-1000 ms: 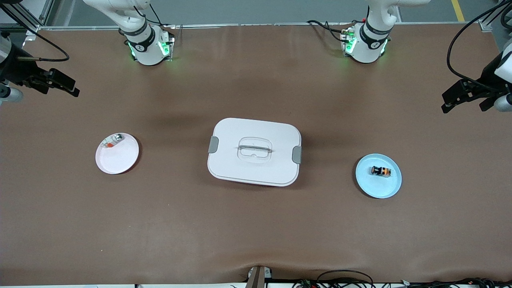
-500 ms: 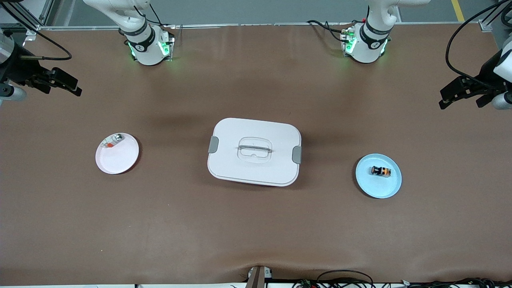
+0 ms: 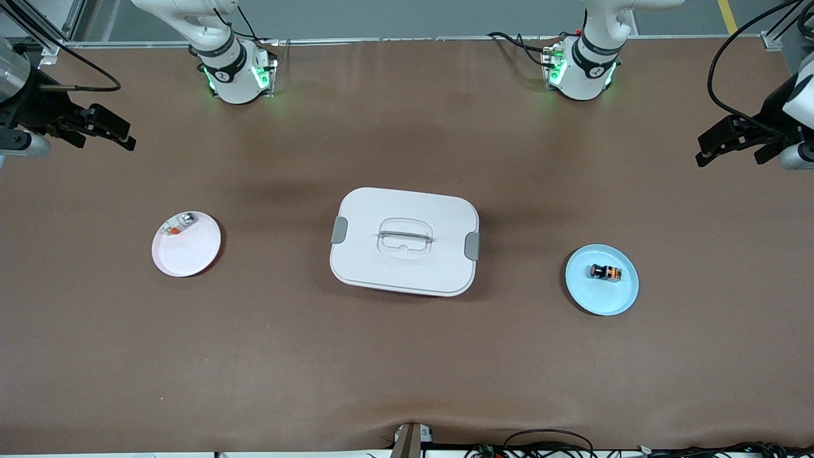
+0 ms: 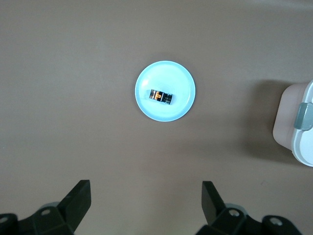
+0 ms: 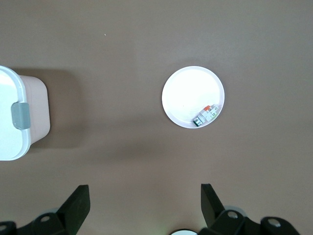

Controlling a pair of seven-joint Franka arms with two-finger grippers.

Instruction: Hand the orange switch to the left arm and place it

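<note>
In the front view, the box [image 3: 404,242] sits mid-frame on the counter [image 3: 407,356]; a battery lies on a blue plate [image 3: 601,299] at lower right, and a white plate [image 3: 186,249] sits at left. The right gripper [image 3: 121,137] hangs at the upper left edge, the left gripper [image 3: 712,149] at upper right, both wide open and empty. In the left wrist view, the battery [image 4: 161,96] lies on its plate [image 4: 165,111] at center. In the right wrist view, the white plate [image 5: 188,93] holds the orange switch.

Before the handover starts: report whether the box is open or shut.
Shut. The box has its lid seated flat, and both grey side latches lie against its ends.
</note>
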